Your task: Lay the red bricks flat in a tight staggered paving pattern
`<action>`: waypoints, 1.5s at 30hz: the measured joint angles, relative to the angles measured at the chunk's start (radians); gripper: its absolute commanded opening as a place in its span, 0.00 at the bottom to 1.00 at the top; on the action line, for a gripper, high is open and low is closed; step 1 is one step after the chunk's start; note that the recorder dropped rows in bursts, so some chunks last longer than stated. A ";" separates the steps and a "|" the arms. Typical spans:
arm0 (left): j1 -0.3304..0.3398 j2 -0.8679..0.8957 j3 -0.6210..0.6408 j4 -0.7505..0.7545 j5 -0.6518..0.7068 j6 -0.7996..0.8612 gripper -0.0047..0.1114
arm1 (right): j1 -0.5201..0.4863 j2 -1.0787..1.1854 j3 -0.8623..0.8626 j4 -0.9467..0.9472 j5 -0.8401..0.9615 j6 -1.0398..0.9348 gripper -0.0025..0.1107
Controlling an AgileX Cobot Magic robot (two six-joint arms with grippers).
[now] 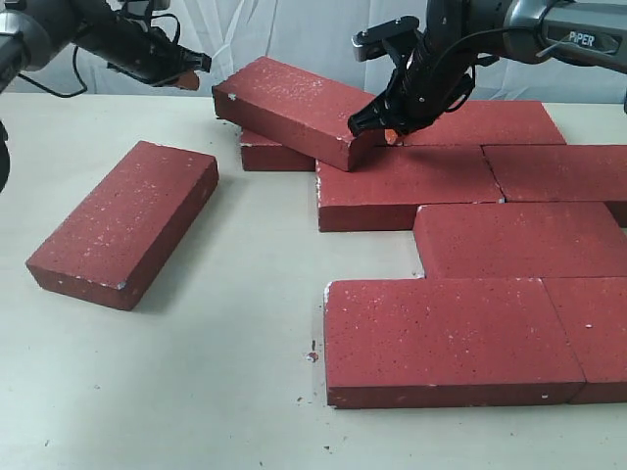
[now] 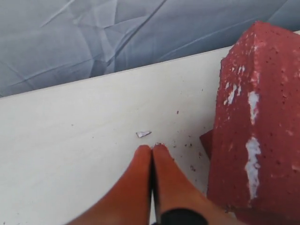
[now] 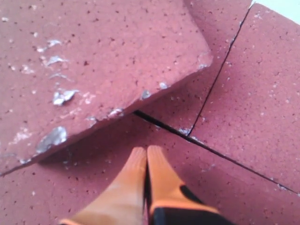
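Observation:
Several dark red bricks lie flat in a staggered patch (image 1: pixel 460 294) at the right. One brick (image 1: pixel 294 108) rests tilted, propped on a partly hidden brick (image 1: pixel 269 155) and on a laid brick (image 1: pixel 407 186). Another brick (image 1: pixel 125 220) lies apart at the left. My right gripper (image 1: pixel 390 130) is shut and empty, its tips just beside the tilted brick's near end (image 3: pixel 93 70), over the laid bricks (image 3: pixel 243 93); its orange tips (image 3: pixel 146 151) hover above a brick face. My left gripper (image 1: pixel 191 78) is shut and empty above the table, left of the tilted brick (image 2: pixel 258 117), its tips (image 2: pixel 152 148) together.
The pale table (image 1: pixel 196 372) stretches bare in front and to the left of the patch. A grey cloth backdrop (image 2: pixel 93 37) hangs behind the far table edge. Small crumbs and a white chip (image 2: pixel 143 134) lie on the table near the left fingertips.

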 measured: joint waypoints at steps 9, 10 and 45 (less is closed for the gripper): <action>-0.057 0.019 -0.008 -0.054 -0.052 0.044 0.04 | 0.000 0.000 -0.002 0.004 -0.010 0.000 0.01; -0.060 0.019 -0.008 -0.052 -0.048 0.044 0.04 | 0.000 0.000 -0.002 0.004 -0.013 0.000 0.01; -0.100 -0.696 0.722 0.142 0.204 0.104 0.04 | 0.071 -0.395 0.327 0.051 -0.035 -0.028 0.01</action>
